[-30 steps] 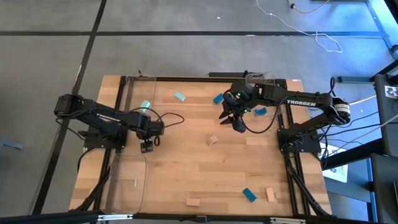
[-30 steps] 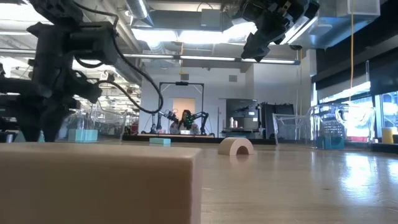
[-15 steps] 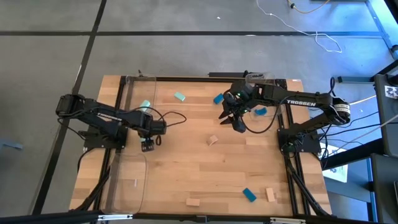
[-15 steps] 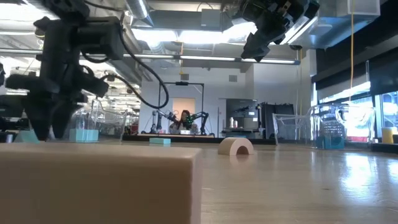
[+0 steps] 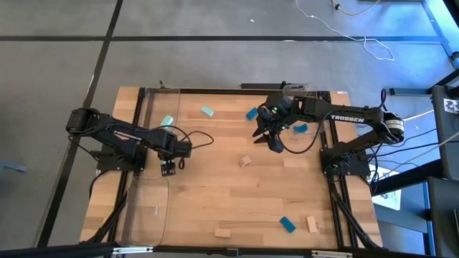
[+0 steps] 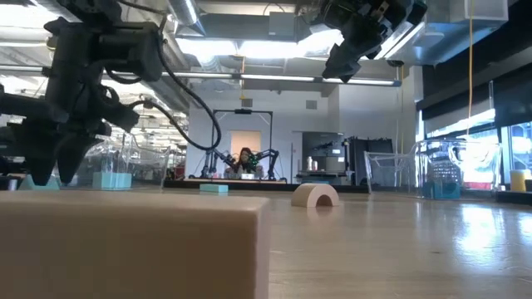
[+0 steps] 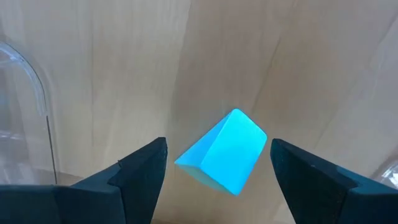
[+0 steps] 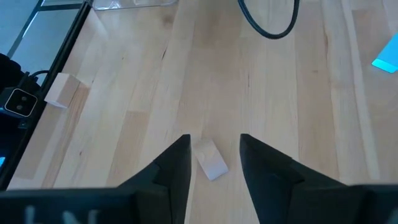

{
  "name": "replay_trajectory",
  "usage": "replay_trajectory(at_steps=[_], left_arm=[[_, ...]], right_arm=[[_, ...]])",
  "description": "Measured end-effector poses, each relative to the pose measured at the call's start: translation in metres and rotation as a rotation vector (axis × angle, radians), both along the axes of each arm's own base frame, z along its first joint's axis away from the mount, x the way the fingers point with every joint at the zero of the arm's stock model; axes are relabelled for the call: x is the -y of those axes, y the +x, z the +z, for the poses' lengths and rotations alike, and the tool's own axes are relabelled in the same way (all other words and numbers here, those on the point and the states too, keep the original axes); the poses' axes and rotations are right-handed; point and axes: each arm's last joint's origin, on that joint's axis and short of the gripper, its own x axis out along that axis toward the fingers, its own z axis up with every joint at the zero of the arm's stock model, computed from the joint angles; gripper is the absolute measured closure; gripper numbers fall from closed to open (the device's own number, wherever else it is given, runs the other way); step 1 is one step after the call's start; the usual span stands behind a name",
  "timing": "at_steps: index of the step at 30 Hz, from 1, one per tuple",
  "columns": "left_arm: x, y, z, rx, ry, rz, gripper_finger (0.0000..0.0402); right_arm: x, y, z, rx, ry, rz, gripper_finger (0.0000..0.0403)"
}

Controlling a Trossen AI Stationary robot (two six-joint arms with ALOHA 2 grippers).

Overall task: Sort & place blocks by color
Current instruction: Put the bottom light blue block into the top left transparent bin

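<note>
Blocks are being shown scattered across the wooden table (image 5: 215,193), and 2 grippers are being held above them.

The left gripper (image 5: 169,169) is being held low over the table's left part, just beside the edge of a clear tray (image 5: 147,208). Its fingers (image 7: 140,171) are being held wide apart. In the left wrist view a mint-teal wedge block (image 7: 222,151) is being seen lying on the wood between them, tilted across the gap and touched by neither finger. In the low view the same block (image 6: 41,183) is being seen on the table right under the gripper's tips.

The right gripper (image 5: 273,141) is being held high over the table's far right part, clear of the wood. Its fingers (image 8: 177,165) are being held partly apart with nothing between them. Through the gap a small wooden arch block (image 8: 209,159) is being seen on the table below; it is being shown near the table's middle in the high view (image 5: 245,160).

Of the others, 2 mint-teal blocks (image 5: 167,122) (image 5: 207,111) are being seen at the far left, and 1 blue block (image 5: 252,113) just beside the right gripper's wrist. Another blue block (image 5: 300,128) is being seen near the right arm. Along the near edge, 1 blue block (image 5: 287,224) is being seen between 2 plain wooden blocks (image 5: 222,231) (image 5: 311,224)
</note>
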Motion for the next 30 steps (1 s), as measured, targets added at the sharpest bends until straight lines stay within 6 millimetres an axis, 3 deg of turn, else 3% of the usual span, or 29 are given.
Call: replay_trajectory(at_steps=[14, 30], left_arm=[[0.0, 0.006, -0.024, -0.151, 0.011, 0.043, 0.0123], [-0.01, 0.006, -0.026, -0.147, -0.004, 0.144, 0.0123]], right_arm=[[0.0, 0.0, 0.0, 0.0, 0.0, 0.0, 0.0265], [0.0, 0.0, 0.0, 0.0, 0.0, 0.0, 0.0265]])
